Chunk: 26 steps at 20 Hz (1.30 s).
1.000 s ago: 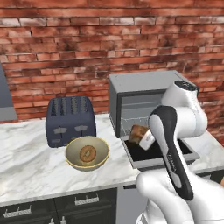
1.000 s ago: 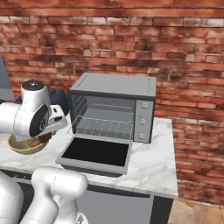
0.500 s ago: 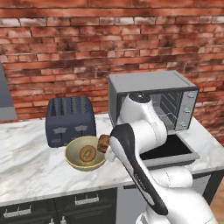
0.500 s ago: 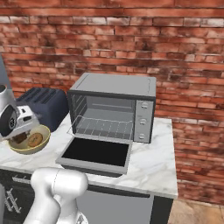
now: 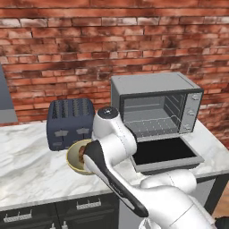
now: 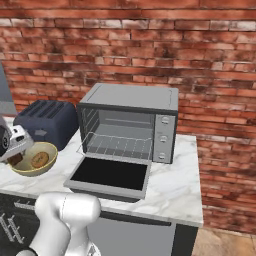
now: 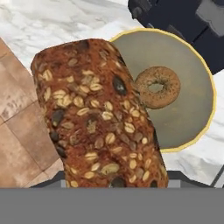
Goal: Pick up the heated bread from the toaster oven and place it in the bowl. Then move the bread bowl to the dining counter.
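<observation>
My gripper (image 6: pixel 15 152) is clamped on the bread (image 7: pixel 98 113), held over the near-left rim of the bowl (image 7: pixel 192 105) w/ a doughnut (image 7: pixel 157 86) inside, so release should drop it in.

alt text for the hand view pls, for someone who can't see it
A seeded brown bread loaf fills the foreground, held close to the camera above a yellow-rimmed tan bowl containing a small doughnut. White marble counter and a dark blue toaster lie beyond.
</observation>
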{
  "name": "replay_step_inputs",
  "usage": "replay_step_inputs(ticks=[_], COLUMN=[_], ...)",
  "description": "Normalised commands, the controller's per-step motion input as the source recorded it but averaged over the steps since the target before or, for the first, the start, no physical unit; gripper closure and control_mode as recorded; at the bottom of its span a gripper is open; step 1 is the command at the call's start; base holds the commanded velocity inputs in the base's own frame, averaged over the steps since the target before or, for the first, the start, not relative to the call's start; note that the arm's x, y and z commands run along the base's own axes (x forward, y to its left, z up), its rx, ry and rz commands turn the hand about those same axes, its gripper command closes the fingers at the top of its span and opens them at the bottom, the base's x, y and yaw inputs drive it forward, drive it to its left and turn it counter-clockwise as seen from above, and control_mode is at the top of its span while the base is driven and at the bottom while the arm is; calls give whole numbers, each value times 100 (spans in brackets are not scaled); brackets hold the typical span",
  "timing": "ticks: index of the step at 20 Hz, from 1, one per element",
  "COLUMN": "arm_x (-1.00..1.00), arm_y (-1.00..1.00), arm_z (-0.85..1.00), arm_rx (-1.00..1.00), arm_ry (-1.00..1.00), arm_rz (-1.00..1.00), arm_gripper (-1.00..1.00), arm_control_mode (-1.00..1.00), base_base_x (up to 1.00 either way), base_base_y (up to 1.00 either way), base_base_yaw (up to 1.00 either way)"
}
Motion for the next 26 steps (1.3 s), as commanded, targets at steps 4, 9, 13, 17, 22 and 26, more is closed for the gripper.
replay_step_inputs(ticks=[4, 9, 13, 17, 22, 26], arm_x=[78, 86, 60, 12, 0, -26], arm_y=[16, 0, 2, 21, 9, 0], arm_z=[-39, -48, -46, -1, 5, 9], arm_rx=[0, 0, 0, 0, 0, 0], arm_ry=[1, 4, 4, 1, 0, -2], arm_rz=[3, 0, 0, 0, 0, 0], arm_gripper=[100, 100, -100, -100, -100, -100], arm_control_mode=[-100, -100, -100, -100, -100, -100], base_base_x=[0, 0, 0, 0, 0, 0], base_base_y=[0, 0, 0, 0, 0, 0], base_base_yaw=[0, 0, 0, 0, 0, 0])
